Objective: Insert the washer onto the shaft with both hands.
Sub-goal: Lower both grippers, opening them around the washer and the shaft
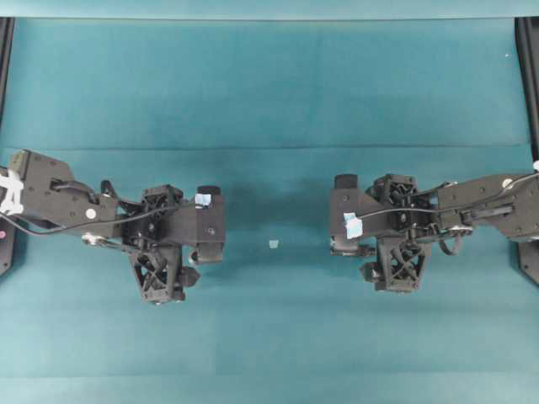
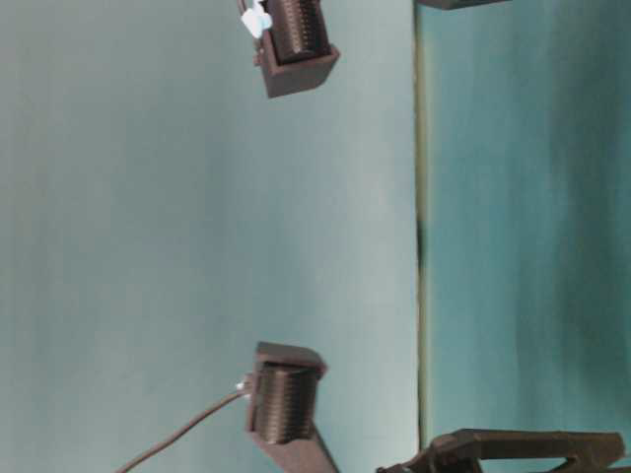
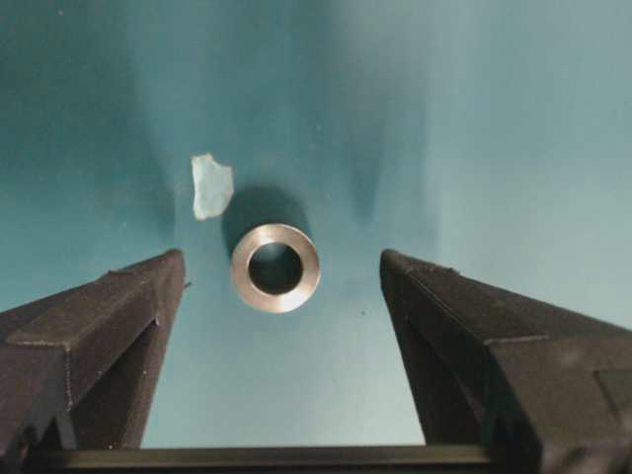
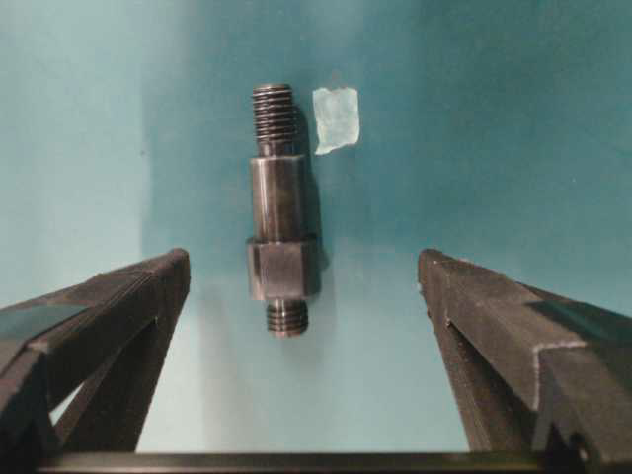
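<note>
Now we hover with both end effectors spread wide and empty over the teal worktop (image 1: 269, 101). Between the fingers of our left end effector (image 3: 281, 272) the washer (image 3: 276, 268) lies flat, hole upward, a pale tape scrap (image 3: 211, 185) just beside it. Between the fingers of our right end effector (image 4: 304, 272) the shaft (image 4: 279, 210) lies on its side, its long axis crosswise to the closing line, so each part sits under its own arm.

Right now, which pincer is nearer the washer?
Left. The left pincer is open around the washer; the right pincer is open around the shaft instead.
</note>
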{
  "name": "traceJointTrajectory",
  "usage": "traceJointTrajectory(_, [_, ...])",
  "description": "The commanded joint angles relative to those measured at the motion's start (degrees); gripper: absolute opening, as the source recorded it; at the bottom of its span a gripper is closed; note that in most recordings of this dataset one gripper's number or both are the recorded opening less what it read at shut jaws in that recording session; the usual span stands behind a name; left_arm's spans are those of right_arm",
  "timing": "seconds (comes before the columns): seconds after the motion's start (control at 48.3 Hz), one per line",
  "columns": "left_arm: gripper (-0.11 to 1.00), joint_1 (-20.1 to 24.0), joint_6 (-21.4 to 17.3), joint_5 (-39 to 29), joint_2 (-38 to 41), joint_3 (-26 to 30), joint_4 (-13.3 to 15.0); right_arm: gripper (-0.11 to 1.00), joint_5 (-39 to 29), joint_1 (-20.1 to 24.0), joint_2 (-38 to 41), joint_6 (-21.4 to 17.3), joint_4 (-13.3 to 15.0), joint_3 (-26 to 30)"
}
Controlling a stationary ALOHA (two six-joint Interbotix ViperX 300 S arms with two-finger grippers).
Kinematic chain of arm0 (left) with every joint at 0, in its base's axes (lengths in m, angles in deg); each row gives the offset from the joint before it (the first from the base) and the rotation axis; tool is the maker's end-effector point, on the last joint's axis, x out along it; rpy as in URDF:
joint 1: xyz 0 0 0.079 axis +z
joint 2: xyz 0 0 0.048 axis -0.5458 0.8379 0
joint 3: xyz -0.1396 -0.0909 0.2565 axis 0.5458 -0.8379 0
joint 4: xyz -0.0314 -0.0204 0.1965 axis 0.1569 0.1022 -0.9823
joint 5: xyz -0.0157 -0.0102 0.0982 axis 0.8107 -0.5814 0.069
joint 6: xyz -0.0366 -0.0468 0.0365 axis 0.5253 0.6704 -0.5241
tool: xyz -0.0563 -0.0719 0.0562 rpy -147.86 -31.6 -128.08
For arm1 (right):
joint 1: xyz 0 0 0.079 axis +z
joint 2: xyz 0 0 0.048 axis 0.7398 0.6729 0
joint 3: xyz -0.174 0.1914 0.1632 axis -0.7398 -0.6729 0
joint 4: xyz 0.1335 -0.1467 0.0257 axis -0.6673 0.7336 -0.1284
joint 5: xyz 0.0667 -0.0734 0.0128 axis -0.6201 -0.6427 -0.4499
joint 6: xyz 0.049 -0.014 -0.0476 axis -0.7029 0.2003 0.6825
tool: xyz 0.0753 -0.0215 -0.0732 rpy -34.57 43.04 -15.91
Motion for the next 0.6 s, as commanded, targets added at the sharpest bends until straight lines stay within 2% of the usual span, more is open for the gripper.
traceJointTrajectory(0.0, [0.84,-0.1,0.0,1.0,0.1,0.7,-0.1,0.87,0.7,0.1,0.2,-0.4,-0.1,0.3])
traceJointTrajectory(0.579, [0.84,-0.1,-0.4,1.3,1.1,0.7,-0.1,0.87,1.1,0.0,0.8,-0.4,-0.1,0.3])
